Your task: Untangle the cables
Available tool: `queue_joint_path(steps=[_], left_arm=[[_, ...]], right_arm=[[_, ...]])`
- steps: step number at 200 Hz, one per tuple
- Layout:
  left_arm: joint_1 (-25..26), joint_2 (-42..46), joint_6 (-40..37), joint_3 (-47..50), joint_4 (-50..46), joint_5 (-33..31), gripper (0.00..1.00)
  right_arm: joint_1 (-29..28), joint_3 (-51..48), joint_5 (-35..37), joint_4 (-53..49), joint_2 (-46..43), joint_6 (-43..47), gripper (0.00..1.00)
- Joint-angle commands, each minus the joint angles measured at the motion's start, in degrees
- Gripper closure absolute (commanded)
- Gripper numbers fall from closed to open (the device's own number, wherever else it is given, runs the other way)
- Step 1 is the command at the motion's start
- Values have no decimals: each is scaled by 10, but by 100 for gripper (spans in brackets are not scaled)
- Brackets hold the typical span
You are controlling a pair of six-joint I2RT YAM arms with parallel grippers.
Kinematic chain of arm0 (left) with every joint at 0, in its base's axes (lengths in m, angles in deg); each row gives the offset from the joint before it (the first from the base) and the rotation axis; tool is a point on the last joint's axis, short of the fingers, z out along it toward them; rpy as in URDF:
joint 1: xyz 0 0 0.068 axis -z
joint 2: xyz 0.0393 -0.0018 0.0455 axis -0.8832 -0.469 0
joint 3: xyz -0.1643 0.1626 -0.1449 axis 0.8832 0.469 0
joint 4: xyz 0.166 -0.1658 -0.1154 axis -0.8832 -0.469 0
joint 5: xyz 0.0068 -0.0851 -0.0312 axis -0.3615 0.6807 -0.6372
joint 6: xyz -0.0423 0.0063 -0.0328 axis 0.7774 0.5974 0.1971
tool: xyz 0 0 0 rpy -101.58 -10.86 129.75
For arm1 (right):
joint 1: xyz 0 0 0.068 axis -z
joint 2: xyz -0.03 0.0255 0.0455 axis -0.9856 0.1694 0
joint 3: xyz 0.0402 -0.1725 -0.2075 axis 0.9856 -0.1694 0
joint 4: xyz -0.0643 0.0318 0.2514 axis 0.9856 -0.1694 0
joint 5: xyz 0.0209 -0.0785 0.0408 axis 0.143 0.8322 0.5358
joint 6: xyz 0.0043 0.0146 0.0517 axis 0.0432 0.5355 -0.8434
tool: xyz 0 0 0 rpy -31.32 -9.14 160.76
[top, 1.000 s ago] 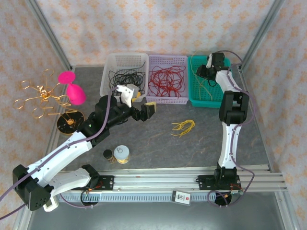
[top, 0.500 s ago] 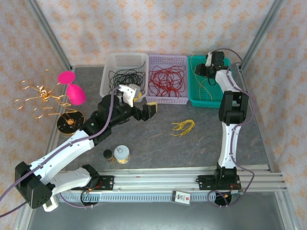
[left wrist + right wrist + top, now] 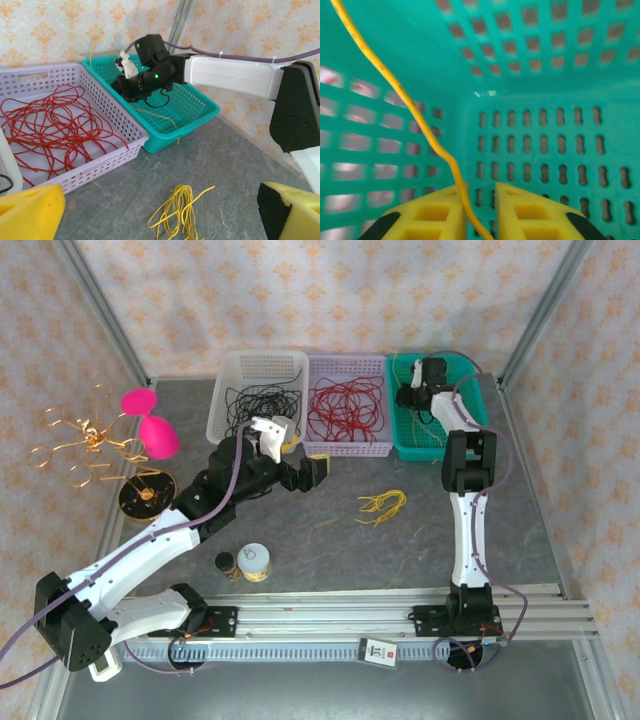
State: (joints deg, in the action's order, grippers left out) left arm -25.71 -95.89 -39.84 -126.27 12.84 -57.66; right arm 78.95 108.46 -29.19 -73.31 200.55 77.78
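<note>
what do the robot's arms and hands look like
The left arm and right arm have white tube links with black joints, and a lilac cable tied along them. The left hand and right hand carry chunky yellow fingers with black pads.

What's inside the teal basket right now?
The teal basket holds the right gripper, fingers close either side of a yellow cable, plus a few yellow strands on its floor. The gripper's body hides whatever lies beneath it.

Jar lid (image 3: pixel 254 557): one dark character, possibly "B", unclear. White tag (image 3: pixel 378 651) on front rail (image 3: pixel 300 612): print illegible.
</note>
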Motion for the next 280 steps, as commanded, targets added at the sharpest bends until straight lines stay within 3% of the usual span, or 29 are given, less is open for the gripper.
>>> queue_joint_path(steps=[1,33,70,94,105,166,227,280], left_arm=[[-3,-6,9,-10,15,2,1],[-3,-13,9,-11,17,0,1],[-3,-19,14,-11,25,1,1],[-3,-22,14,-12,27,2,1],[-3,-23,13,-13,27,4,1],[-3,-22,23,-2,27,11,1],[-3,14,54,56,46,8,1],[-3,31,60,87,62,30,1]], right_arm=[[16,-9,-8,6,8,-44,88],[26,-28,-17,22,11,-76,100],[44,-1,-37,23,36,-136,100],[40,-7,-71,30,22,-115,76],[37,-23,-64,36,0,-99,69],[28,-50,-2,31,-113,-65,51],[16,-144,79,23,-261,-40,47],[-2,-393,127,90,-464,-85,54]])
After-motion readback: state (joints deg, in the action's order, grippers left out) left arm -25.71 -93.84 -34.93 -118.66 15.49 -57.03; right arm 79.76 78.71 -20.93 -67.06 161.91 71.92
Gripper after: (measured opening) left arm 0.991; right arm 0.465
